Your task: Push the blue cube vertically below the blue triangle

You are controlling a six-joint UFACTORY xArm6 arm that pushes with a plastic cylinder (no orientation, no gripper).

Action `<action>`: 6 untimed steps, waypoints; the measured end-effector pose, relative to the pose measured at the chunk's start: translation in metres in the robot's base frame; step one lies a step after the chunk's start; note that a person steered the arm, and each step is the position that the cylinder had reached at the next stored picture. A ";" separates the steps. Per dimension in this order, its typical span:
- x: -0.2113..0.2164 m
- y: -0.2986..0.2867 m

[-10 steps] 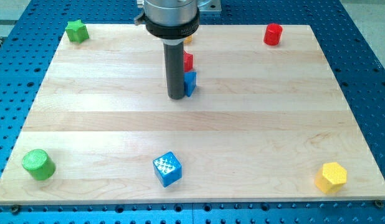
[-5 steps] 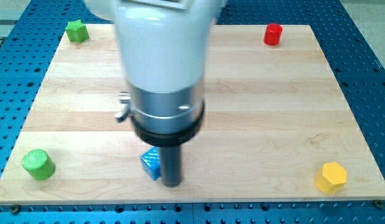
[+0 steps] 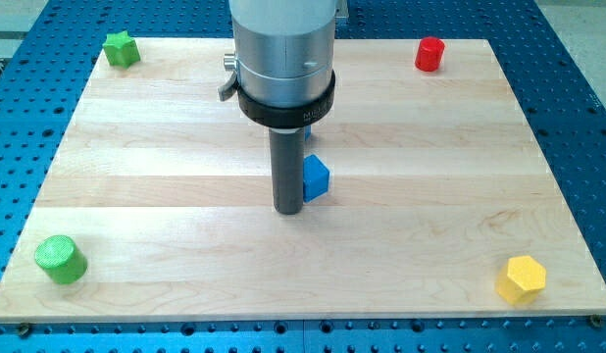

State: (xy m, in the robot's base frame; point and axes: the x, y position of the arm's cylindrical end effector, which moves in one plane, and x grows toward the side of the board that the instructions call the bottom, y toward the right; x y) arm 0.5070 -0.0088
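Observation:
The blue cube (image 3: 315, 178) lies near the middle of the wooden board (image 3: 136, 147). My tip (image 3: 287, 210) rests on the board just left of the cube and slightly below it, touching or nearly touching its left side. A small sliver of blue, the blue triangle (image 3: 307, 133), shows just above the cube, under the arm's collar. The arm hides the rest of the triangle. The cube sits directly below that sliver.
A green star block (image 3: 120, 48) sits at the top left and a red cylinder (image 3: 429, 54) at the top right. A green cylinder (image 3: 60, 259) is at the bottom left and a yellow hexagonal block (image 3: 522, 278) at the bottom right.
The blue cube has moved from the bottom of the board up to the middle. My tip went down the board to it and came back up the board alongside it.

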 end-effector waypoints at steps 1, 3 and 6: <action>-0.003 0.034; -0.016 0.069; -0.043 0.037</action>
